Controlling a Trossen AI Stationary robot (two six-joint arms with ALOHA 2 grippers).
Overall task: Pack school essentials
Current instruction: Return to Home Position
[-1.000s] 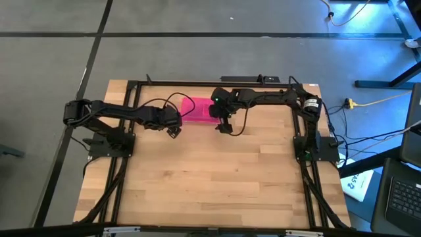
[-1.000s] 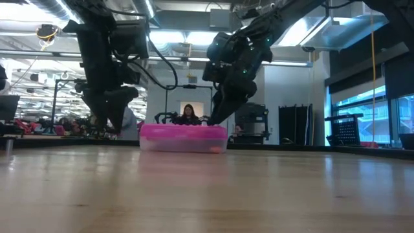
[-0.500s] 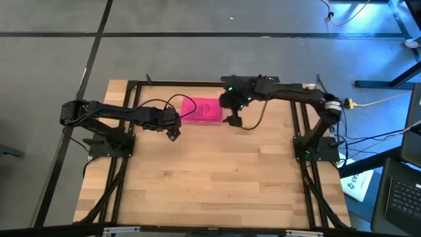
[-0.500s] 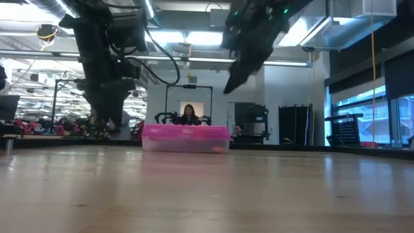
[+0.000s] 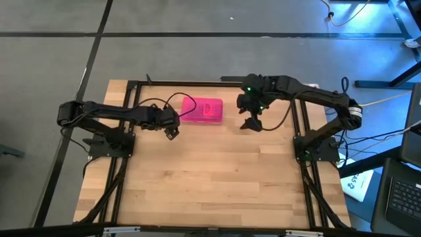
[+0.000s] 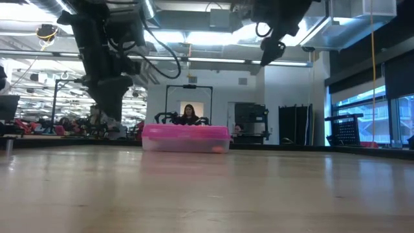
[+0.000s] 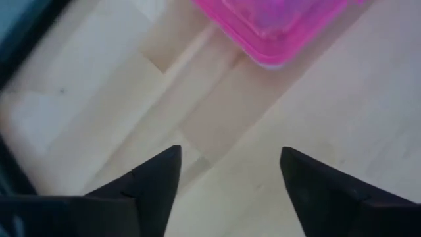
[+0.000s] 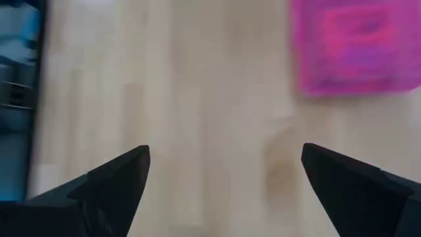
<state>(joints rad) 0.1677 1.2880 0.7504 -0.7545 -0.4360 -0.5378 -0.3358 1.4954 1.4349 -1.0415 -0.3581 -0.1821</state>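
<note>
"So, where's the stationery?"

"Hidden from me. I judge it's inside the pink box (image 5: 202, 110), lid on, long side running arm to arm. It lies just ahead of my left gripper (image 5: 172, 131), fingers spread. My right gripper (image 5: 250, 124), also spread, hangs raised, farther off."

"Nearer arm?"

"Left."

Box (image 5: 202, 110) far-middle on table (image 5: 210, 191); left jaws beside its left, seemingly apart; right jaws farther right, higher.
</note>
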